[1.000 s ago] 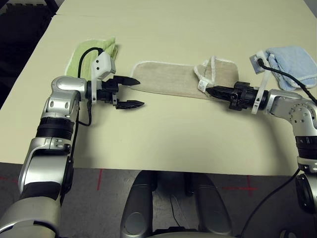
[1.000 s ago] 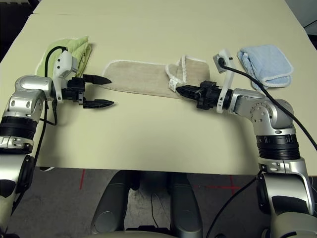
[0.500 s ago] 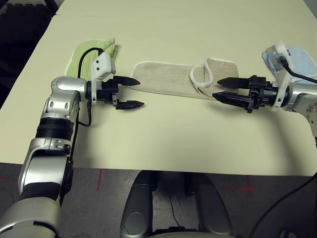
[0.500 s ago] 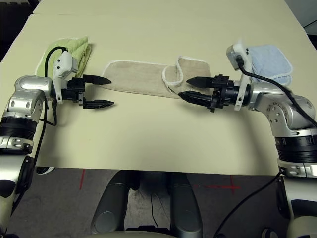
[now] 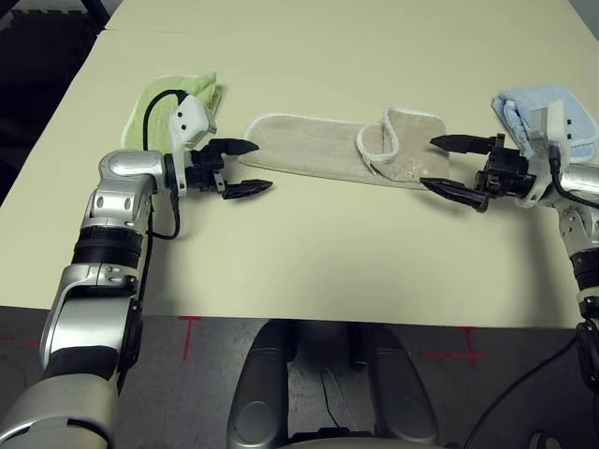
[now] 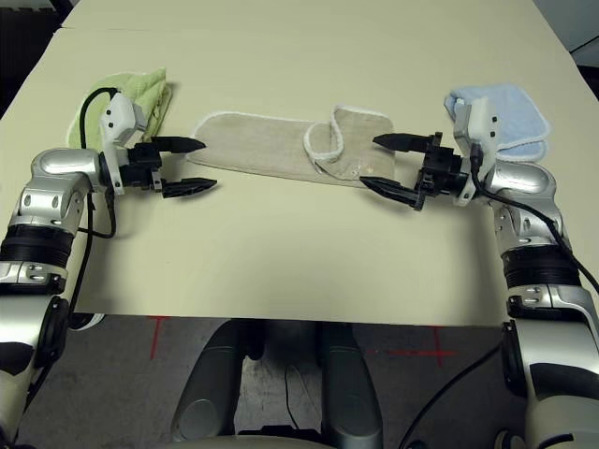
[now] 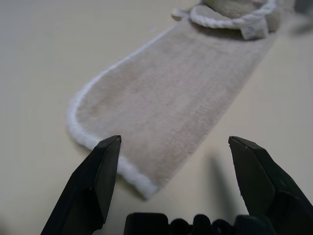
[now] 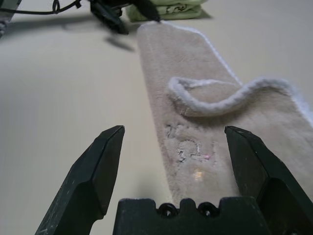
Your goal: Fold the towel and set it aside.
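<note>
The towel (image 5: 342, 150) lies in a long strip across the upper middle of the frame, one corner flopped over. Both the left gripper (image 5: 241, 166) and right gripper (image 5: 456, 166) gape wide, empty, flanking its 2 ends. Folding seems barely begun; next, each should pinch an end.

We see a big pale table (image 5: 309, 271) with three cloths lying flat on it: the tan towel (image 5: 323, 148) in the middle, a green towel (image 5: 159, 98) to its left, and a blue towel (image 5: 562, 108) to its right.
</note>
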Robot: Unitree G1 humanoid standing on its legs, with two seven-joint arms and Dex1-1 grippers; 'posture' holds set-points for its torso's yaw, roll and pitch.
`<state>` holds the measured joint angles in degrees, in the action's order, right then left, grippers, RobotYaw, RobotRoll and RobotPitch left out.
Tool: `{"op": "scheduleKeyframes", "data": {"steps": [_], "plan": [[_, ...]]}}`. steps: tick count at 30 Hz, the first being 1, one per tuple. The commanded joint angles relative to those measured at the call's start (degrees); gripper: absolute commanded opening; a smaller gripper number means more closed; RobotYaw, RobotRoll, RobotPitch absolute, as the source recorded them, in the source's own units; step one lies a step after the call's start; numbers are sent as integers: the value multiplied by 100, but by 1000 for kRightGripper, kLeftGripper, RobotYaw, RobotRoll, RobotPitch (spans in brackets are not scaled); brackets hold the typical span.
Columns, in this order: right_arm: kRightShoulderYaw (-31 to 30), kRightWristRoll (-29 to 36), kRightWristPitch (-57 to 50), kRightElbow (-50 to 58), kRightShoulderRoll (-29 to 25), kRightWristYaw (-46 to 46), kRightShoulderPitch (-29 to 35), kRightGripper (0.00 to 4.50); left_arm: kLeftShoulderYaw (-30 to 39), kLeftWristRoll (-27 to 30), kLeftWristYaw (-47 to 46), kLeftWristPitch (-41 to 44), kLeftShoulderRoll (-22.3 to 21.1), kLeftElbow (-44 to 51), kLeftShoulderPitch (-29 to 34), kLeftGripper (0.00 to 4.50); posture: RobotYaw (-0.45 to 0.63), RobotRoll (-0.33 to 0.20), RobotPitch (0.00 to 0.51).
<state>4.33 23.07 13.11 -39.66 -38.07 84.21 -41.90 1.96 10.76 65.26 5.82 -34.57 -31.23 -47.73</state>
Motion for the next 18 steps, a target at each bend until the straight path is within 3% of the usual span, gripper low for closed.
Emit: {"op": "scheduleKeyframes", "data": {"steps": [1, 6, 18], "plan": [[-10, -165, 241, -314, 16, 192, -18, 4461, 113, 167, -336, 404, 96, 410, 207, 4500, 51, 0, 355], [15, -241, 254, -407, 117, 172, -76, 4461, 131, 465, -385, 1260, -11, 914, 217, 4500, 62, 0, 358], [11, -307, 192, -401, 259, 159, -106, 4461, 90, 1680, 143, 5092, -983, 1371, -319, 4500, 78, 0, 362]]}}
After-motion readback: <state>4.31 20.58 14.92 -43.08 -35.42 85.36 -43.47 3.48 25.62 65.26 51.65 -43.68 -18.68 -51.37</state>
